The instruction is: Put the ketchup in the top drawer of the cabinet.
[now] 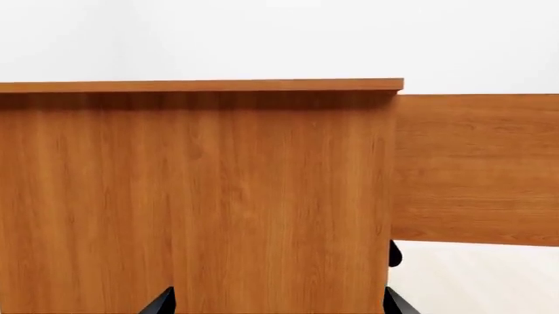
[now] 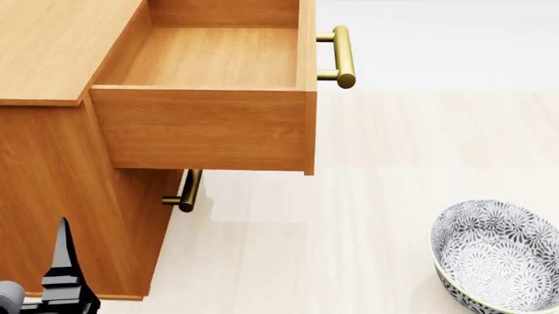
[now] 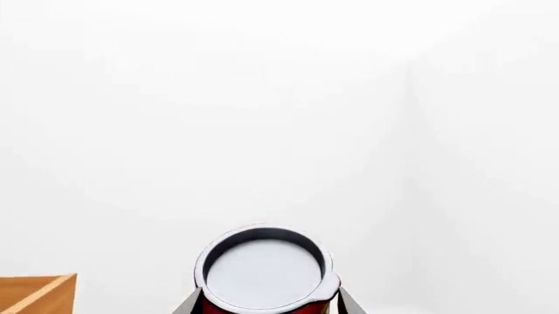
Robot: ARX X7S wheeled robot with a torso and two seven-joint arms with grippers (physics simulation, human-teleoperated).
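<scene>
The ketchup (image 3: pixel 262 271) shows in the right wrist view as a red can with a plain grey lid. My right gripper (image 3: pixel 266 307) is shut on it, one finger on each side of the can. The right gripper is out of the head view. The cabinet (image 2: pixel 61 183) stands at the left of the head view. Its top drawer (image 2: pixel 205 127) is pulled out and empty, with the brass handle (image 2: pixel 343 55) on its front. My left gripper (image 1: pixel 279 306) is open and faces the cabinet's side (image 1: pixel 201 196); one of its fingers (image 2: pixel 63 252) shows low beside the cabinet.
A grey patterned bowl (image 2: pixel 498 255) sits on the pale floor at the lower right. The lower drawer's brass handle (image 2: pixel 188 191) sticks out beneath the open drawer. A wooden corner (image 3: pixel 35 294) shows at the edge of the right wrist view.
</scene>
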